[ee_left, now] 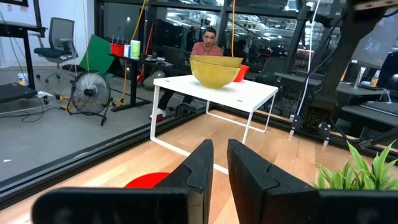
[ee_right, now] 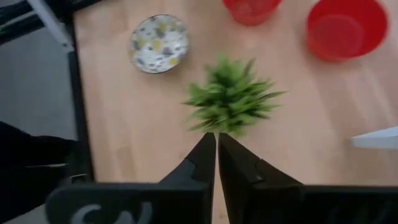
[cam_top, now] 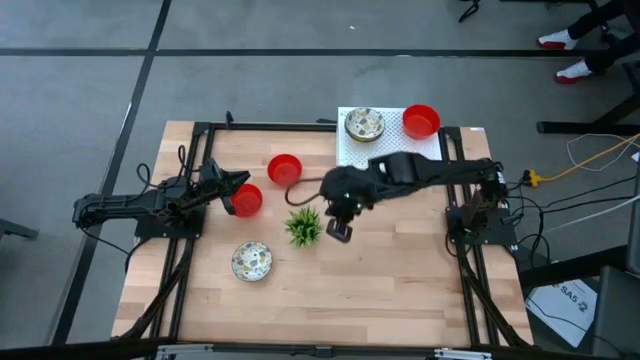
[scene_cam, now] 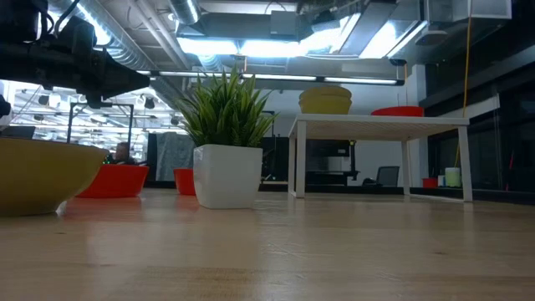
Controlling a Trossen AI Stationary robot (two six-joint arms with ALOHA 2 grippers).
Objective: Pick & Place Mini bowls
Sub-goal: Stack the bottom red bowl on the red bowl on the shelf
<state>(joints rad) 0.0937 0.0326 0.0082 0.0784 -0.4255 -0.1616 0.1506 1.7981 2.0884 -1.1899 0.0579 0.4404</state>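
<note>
Wooden slats make up the bench, seen from above with two dark arms reaching in from either side. At the far edge stands a small white raised stand carrying two stacked speckled bowls and one red bowl. Three more bowls sit on the bench itself: a red bowl near the middle, a second red bowl just in front of the left tool, and a speckled bowl nearer the front. A small green plant in a white pot stands between them.

The left tool hovers at the second red bowl; its wrist view shows the two fingers nearly together, with only a narrow gap, and red showing below them. They do not pinch the bowl's rim. The right tool hangs just beside the plant, its fingers closed together and holding nothing.

Judging by the layout, three bowls are already placed on the stand and the left arm is still, not yet picking up the next red one. The next move would call for a firm grip on the rim, a lift clear of the bench, and a carry to the stand without brushing the neighbouring bowl.
</note>
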